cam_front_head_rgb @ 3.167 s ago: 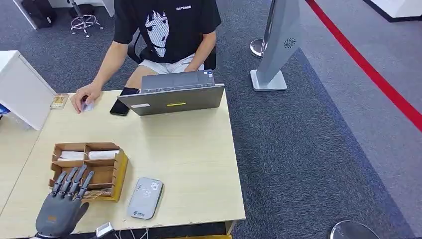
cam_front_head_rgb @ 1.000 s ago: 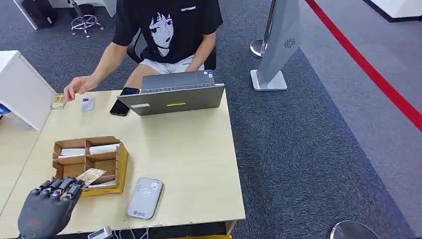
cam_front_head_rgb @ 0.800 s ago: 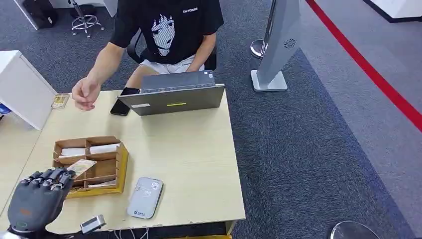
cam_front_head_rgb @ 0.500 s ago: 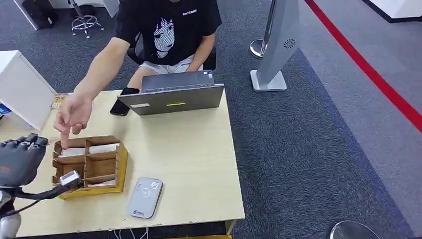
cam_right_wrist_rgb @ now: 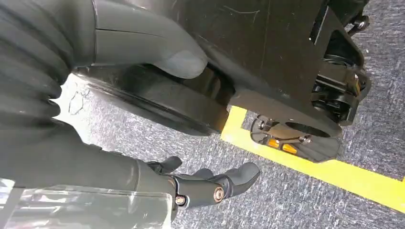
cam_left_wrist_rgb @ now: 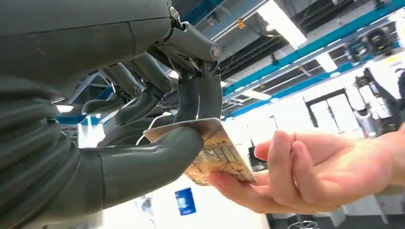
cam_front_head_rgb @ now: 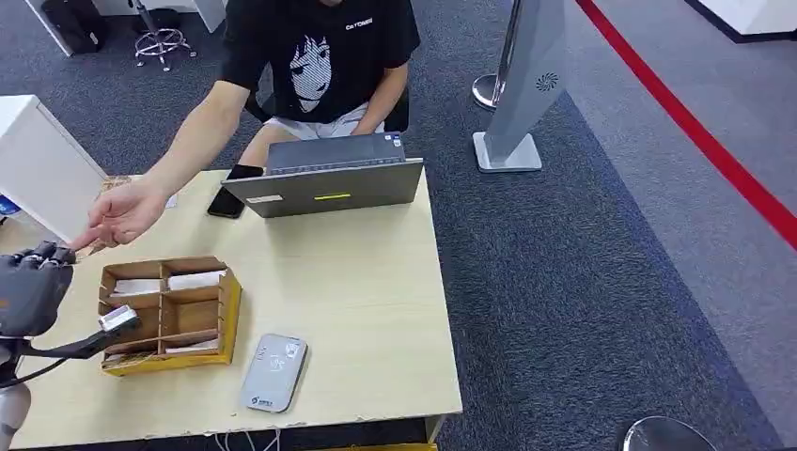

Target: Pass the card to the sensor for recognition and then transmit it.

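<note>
Cardboard organizer (cam_front_head_rgb: 169, 315) near the table's (cam_front_head_rgb: 357, 310) front-left corner holds white cards. I see my left hand (cam_left_wrist_rgb: 143, 148) pinching the card (cam_left_wrist_rgb: 217, 155) against a person's open palm (cam_left_wrist_rgb: 310, 174); right hand (cam_right_wrist_rgb: 143, 95) hangs, fingers apart.

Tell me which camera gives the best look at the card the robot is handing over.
The left wrist view: the card sits close up, pinched by the left hand, its far edge touching the person's open hand. The head view shows the left hand near the person's hand, but I cannot make out the card. The right wrist view faces the floor.

Dark grey hand (cam_left_wrist_rgb: 143, 143), ribbed cover
</note>
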Tool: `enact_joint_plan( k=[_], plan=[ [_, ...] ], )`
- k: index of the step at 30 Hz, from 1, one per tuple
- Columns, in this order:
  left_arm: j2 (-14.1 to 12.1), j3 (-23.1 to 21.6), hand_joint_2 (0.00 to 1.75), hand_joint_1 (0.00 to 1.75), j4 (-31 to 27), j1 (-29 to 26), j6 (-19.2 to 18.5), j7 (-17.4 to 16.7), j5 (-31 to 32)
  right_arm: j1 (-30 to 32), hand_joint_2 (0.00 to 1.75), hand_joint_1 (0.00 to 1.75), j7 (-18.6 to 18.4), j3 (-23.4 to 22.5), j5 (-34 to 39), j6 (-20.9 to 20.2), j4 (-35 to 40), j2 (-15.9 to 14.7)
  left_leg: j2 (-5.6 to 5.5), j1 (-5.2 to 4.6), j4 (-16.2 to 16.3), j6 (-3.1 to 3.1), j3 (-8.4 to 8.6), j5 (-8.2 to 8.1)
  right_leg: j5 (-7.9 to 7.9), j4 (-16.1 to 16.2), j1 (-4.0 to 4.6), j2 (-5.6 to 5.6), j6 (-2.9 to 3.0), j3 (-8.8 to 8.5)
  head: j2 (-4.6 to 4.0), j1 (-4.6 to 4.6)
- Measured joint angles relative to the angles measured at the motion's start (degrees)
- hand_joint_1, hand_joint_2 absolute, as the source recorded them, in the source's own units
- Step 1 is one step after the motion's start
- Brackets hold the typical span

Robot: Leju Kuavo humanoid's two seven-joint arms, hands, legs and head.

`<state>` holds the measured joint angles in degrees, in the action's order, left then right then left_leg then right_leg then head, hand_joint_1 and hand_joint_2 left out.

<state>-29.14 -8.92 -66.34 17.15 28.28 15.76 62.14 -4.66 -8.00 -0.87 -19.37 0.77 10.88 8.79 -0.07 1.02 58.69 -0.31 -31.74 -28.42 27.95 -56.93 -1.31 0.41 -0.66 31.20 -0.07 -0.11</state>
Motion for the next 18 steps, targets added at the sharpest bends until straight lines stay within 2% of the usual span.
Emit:
enact_joint_plan(
  k=[18],
  plan=[
    [0.65,0.09,1.75,1.75,-2.08,-1.11,1.79,0.81,-1.38,-0.12,1.75,0.00,-0.22,-0.02,-1.00,0.02,0.00,0.00,0.29,0.00,0.00,-0.12,-0.01,-0.13,0.01,0.00,0.00,0.36,0.00,0.09,0.00,0.00]
  ],
)
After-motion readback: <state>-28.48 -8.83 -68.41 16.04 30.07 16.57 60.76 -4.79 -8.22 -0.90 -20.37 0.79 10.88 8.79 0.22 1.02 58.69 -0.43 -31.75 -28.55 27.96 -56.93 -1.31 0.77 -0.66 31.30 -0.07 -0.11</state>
